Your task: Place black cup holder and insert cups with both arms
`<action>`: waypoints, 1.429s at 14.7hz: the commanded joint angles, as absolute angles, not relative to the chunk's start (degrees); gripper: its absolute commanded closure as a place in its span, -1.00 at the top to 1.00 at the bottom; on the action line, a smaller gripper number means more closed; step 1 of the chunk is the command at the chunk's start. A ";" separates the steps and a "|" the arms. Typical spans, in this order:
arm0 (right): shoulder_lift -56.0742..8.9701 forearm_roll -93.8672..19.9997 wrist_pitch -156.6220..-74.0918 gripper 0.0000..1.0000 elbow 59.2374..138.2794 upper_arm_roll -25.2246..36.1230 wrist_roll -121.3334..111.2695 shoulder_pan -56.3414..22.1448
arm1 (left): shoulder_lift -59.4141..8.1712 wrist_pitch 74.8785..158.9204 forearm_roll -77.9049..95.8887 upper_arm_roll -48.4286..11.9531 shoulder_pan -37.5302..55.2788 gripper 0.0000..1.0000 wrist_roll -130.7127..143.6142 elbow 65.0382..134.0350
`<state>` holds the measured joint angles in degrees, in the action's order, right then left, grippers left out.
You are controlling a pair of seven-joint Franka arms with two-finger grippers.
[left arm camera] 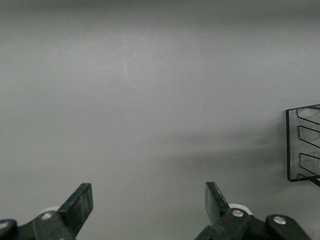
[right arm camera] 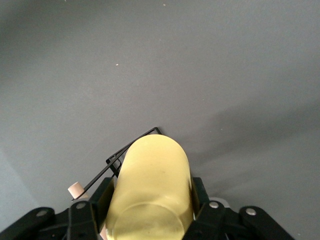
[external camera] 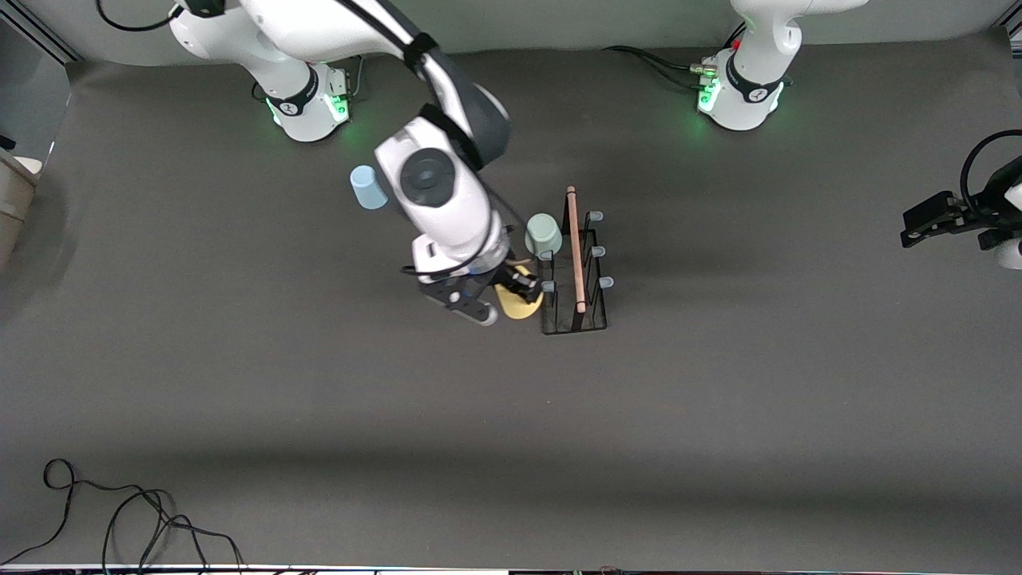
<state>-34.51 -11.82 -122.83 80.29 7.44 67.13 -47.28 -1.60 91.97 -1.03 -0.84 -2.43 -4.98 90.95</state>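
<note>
The holder (external camera: 575,271) stands mid-table with the grey-green cup (external camera: 543,235) already on a prong. The right gripper (external camera: 515,289) clamps the yellow cup (external camera: 520,302) just beside the holder, apparently about to hang it. The blue cup (external camera: 368,187) waits on the table nearer the right arm's base, and the left gripper (left arm camera: 147,205) idles wide open at the table's edge.

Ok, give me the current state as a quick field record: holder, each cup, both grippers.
holder: black cup holder standing upright on the table, mid-table
grey-green cup: pale grey-green cup on a prong on the holder's right-arm side
yellow cup: yellow cup held in the right gripper, at the holder's end nearer the front camera
blue cup: light blue cup on the table, toward the right arm's end, not on the holder
right gripper: right gripper shut on the yellow cup
left gripper: left gripper open, empty, waiting at the table's left-arm end
</note>
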 commanded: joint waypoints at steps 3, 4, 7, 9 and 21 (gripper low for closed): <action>-38.32 -9.40 -122.52 -0.98 76.11 8.17 70.84 -49.22 | -1.23 92.02 -1.23 -0.79 -2.46 1.00 -5.10 90.97; -38.67 -9.40 -122.78 -0.98 76.03 8.17 70.84 -49.22 | -1.23 92.02 -1.23 -0.79 -2.46 1.00 -5.01 90.97; -39.55 -9.40 -124.27 -0.98 75.94 8.17 71.88 -50.10 | -1.23 91.93 -1.14 -0.79 -2.46 1.00 -5.10 90.97; -39.64 -9.40 -125.33 -0.98 75.76 8.17 72.77 -50.19 | -1.23 91.93 -1.14 -0.79 -2.46 1.00 -5.10 90.97; -41.04 -8.53 -125.51 0.94 75.67 8.26 74.18 -51.77 | -1.23 92.02 -1.14 -0.79 -2.46 1.00 -5.01 90.97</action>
